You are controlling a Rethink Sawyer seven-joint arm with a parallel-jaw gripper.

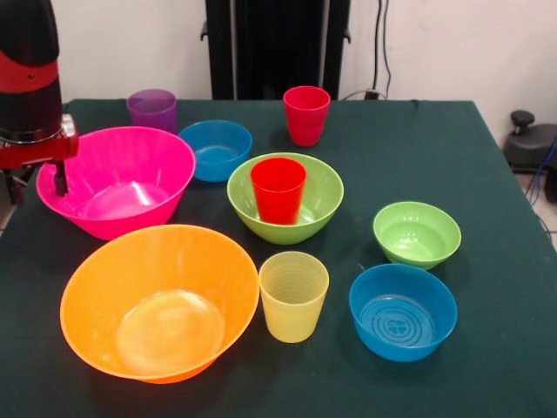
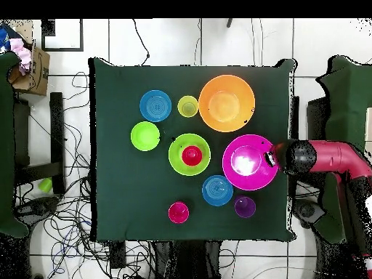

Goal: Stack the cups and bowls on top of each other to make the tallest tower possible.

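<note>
Arm [image 1: 30, 78] enters at the upper left of the front view, hanging over the left rim of the hot pink bowl [image 1: 117, 178]. Gripper [image 1: 36, 178] sits right at that rim. Two dark fingers [image 1: 61, 178] show below the red wrist block, but I cannot tell whether they are wide, narrow, or clamped on the rim. In the overhead view the arm comes in from the right edge and its black end [image 2: 283, 156] meets the pink bowl's right rim.

Layout on the green table [image 1: 487, 174], front view:
- Bright red cup [image 1: 278, 190] stands upright inside the medium lime green bowl [image 1: 285, 198], centre of frame. Only nested pair visible.
- Large orange bowl [image 1: 161, 300], lower left, just below the hot pink bowl, rims near each other.
- Ribbed yellow cup [image 1: 294, 294], lower centre, just beside the orange bowl's right rim.
- Blue bowl [image 1: 403, 311], lower right.
- Small lime green bowl [image 1: 417, 233], right, just above that blue bowl.
- Second blue bowl [image 1: 216, 149], upper centre-left, between the pink bowl and the medium green bowl.
- Purple cup [image 1: 152, 110], upper left, behind the pink bowl.
- Pinkish-red cup [image 1: 306, 114], upper centre, standing alone.

All pieces upright, openings up. Hot pink bowl sits on the table by itself, not nested with anything.
</note>
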